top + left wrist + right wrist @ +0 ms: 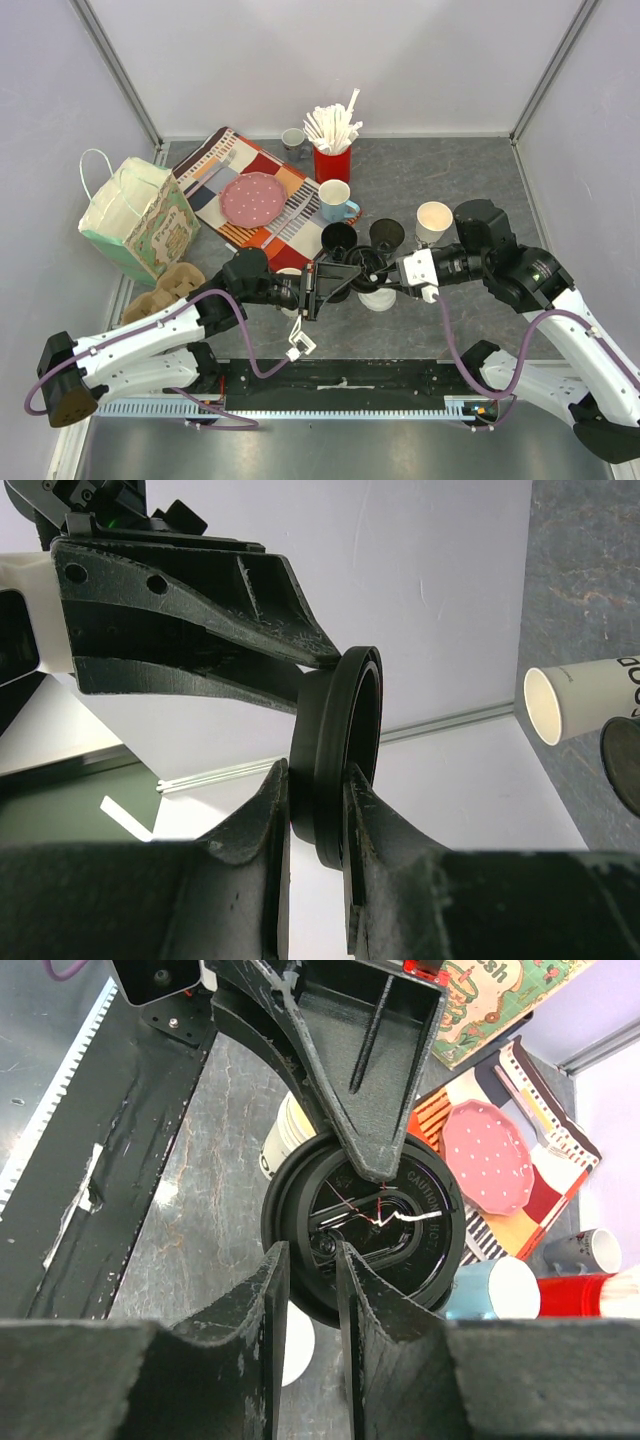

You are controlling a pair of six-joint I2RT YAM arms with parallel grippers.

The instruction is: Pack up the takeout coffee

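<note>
A black plastic lid point(366, 264) hangs in the air over the middle of the table. My left gripper point(315, 775) is shut across its rim, and the lid point(345, 730) shows edge-on there. My right gripper point(305, 1255) faces the lid's point(420, 1200) top side, jaws drawn to a narrow gap at its lower rim; whether they pinch it I cannot tell. A white lid point(378, 298) lies on the table below. A paper cup point(434, 220) with a pale inside stands behind the right gripper point(390, 272). Two dark cups point(338, 238) point(386, 234) stand beside it.
A light-blue mug point(335, 200), a pink plate point(253, 197) on a striped mat, a red cup of white sticks point(332, 160) and a small grey cup point(293, 140) stand at the back. A paper bag point(135, 215) and a cardboard cup carrier point(165, 290) are at the left.
</note>
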